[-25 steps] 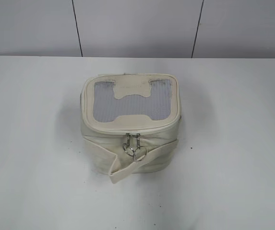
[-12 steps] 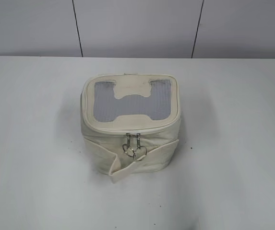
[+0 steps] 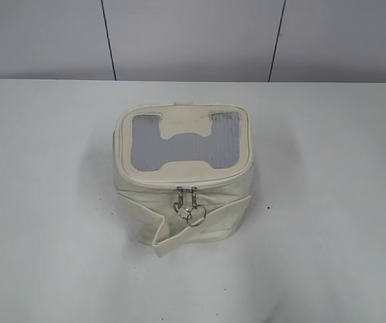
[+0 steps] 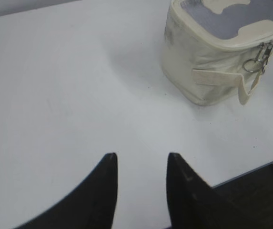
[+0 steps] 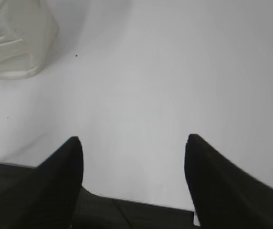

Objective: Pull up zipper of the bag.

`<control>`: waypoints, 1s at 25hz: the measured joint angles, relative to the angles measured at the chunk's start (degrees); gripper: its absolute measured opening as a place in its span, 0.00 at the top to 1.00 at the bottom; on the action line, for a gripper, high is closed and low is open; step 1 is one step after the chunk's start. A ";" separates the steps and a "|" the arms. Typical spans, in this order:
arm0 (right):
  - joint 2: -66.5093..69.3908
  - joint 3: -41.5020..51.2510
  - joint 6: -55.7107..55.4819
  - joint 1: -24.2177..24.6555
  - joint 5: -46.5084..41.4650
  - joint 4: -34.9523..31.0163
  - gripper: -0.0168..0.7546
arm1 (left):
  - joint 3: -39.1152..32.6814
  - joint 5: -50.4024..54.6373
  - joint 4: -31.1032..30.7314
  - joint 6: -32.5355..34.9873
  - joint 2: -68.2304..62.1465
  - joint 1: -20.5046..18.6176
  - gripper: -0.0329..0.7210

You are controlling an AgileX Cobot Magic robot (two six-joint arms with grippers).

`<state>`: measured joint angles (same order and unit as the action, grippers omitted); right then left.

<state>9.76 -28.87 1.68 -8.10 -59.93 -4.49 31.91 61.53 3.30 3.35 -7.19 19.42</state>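
Note:
The cream-white bag (image 3: 182, 178) stands mid-table, grey mesh top with an H-shaped patch. The zipper (image 3: 187, 186) runs round the top rim; its two silver sliders with ring pulls (image 3: 189, 205) hang together at the front middle, over the loose strap (image 3: 199, 229). The bag also shows in the left wrist view (image 4: 212, 62) at the top right, with its sliders (image 4: 260, 57), and a corner of it in the right wrist view (image 5: 12, 38) at the top left. My left gripper (image 4: 140, 156) is open and empty, well short of the bag. My right gripper (image 5: 134, 139) is wide open and empty near the table's front edge. Neither gripper shows in the exterior view.
The white table (image 3: 44, 202) spreads all round the bag. Its front edge shows in the left wrist view (image 4: 250, 167) and in the right wrist view (image 5: 141, 202). A grey panelled wall (image 3: 193, 40) stands behind.

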 joint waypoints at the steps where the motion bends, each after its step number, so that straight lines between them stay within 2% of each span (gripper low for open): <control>1: -1.45 0.00 0.08 0.00 0.00 -0.04 0.30 | -0.17 -0.19 0.15 0.14 1.40 0.00 0.59; 7: -6.20 0.04 0.43 0.00 0.00 -0.34 0.30 | -0.71 -0.82 0.57 1.22 4.19 0.00 0.59; 25: -6.43 0.04 0.81 0.00 -0.05 -0.60 0.30 | -0.71 -0.86 1.38 3.00 4.19 0.00 0.59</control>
<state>3.33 -28.83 2.49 -8.10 -59.98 -5.08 31.20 60.67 4.68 6.36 -3.00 19.42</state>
